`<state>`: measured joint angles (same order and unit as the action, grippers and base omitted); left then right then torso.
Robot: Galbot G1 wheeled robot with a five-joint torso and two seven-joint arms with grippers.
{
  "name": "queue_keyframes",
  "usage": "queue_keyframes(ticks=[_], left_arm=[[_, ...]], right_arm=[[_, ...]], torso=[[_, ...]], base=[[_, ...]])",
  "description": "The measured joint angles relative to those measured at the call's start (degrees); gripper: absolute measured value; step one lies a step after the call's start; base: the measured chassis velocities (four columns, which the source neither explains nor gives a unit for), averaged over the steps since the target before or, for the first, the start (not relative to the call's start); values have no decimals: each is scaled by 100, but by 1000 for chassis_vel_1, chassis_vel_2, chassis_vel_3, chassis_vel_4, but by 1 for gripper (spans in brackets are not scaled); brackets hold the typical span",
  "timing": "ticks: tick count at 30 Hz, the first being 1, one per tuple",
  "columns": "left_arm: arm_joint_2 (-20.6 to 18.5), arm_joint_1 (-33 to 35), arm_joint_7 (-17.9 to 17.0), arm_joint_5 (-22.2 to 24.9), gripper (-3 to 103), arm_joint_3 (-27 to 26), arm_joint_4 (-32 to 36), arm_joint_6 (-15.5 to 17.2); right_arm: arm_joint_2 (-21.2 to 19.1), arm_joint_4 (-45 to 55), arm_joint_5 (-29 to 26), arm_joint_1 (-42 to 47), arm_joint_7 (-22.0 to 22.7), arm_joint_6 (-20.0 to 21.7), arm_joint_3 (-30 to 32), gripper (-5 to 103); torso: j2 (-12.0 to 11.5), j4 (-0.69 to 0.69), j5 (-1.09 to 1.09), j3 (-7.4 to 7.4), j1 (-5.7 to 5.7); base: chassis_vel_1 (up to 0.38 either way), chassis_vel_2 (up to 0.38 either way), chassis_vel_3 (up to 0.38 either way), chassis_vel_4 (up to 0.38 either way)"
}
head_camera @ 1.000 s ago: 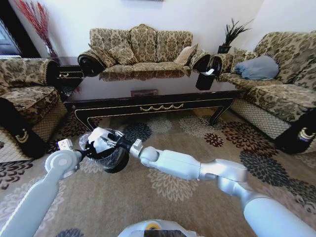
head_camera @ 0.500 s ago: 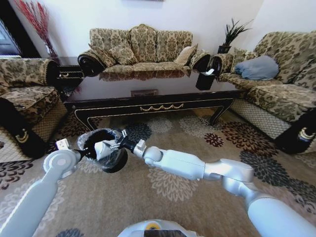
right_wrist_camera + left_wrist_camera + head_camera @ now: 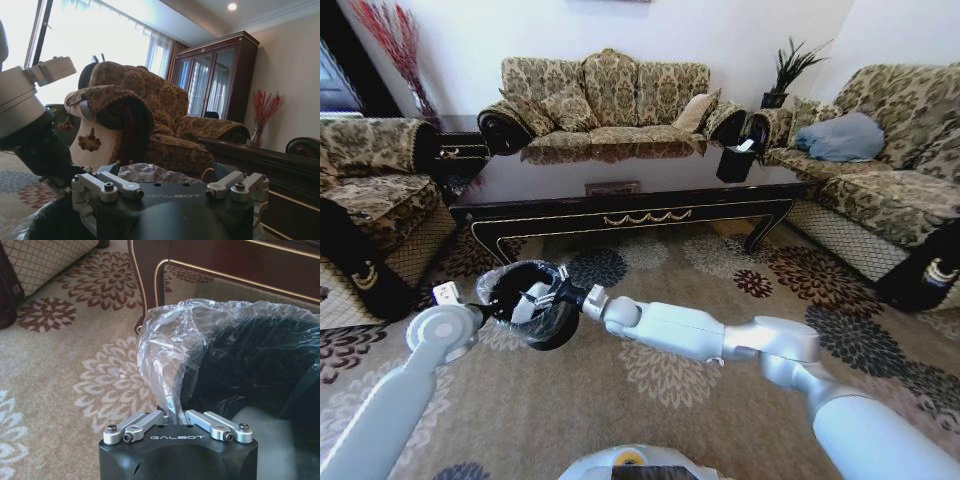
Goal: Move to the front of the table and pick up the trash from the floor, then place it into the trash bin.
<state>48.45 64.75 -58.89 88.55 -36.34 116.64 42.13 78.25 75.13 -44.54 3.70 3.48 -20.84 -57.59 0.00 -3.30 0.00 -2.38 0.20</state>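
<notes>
Now right hand (image 3: 542, 296) hovers over trash bin (image 3: 552, 322) (left hand (image 3: 174, 416) pinching its rim).

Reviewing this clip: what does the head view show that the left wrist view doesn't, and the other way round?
Head view alone: the right hand reaching over the trash bin's open mouth, a white piece at its tip, the whole table, three sofas, a black tissue box.

Left wrist view alone: the left hand shut on the bin's clear plastic liner at the rim, seen close, with a pale shape down inside the bin.

Both: the bin, its liner, the flowered carpet, a table leg with gold trim.
</notes>
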Motion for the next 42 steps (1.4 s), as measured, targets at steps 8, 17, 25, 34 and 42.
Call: queue_keyframes(ticks=[8, 17, 25, 34, 42], left_arm=[[-19, 40, 3, -11, 2, -52, 15, 0], [-81, 103, 8, -10, 2, -113, 28, -1], [-229, 211, -4, 23, 2, -276, 123, -5], [-435, 311, -24, 48, 2, -435, 160, -14], [-545, 553, -115, 169, 2, -750, 311, -23]], right_arm=[[103, -166, -23, -85, 2, -4, -11, 100], [-322, 142, -118, -9, 10, 27, 524, 100], [-809, 179, -238, 206, 875, 734, 1132, 100], [-1549, 163, -610, 757, 2293, 1765, 1655, 100], [-1172, 271, -1911, 1600, 4400, 2882, 2632, 100]], torso=[[0, 0, 0, 0, 0], [0, 0, 0, 0, 0], [0, -1, 1, 0, 0], [0, -3, 2, 0, 0], [0, 2, 2, 0, 0]], base=[[0, 0, 0, 0], [0, 0, 0, 0], [0, 0, 0, 0], [0, 0, 0, 0], [0, 0, 0, 0]])
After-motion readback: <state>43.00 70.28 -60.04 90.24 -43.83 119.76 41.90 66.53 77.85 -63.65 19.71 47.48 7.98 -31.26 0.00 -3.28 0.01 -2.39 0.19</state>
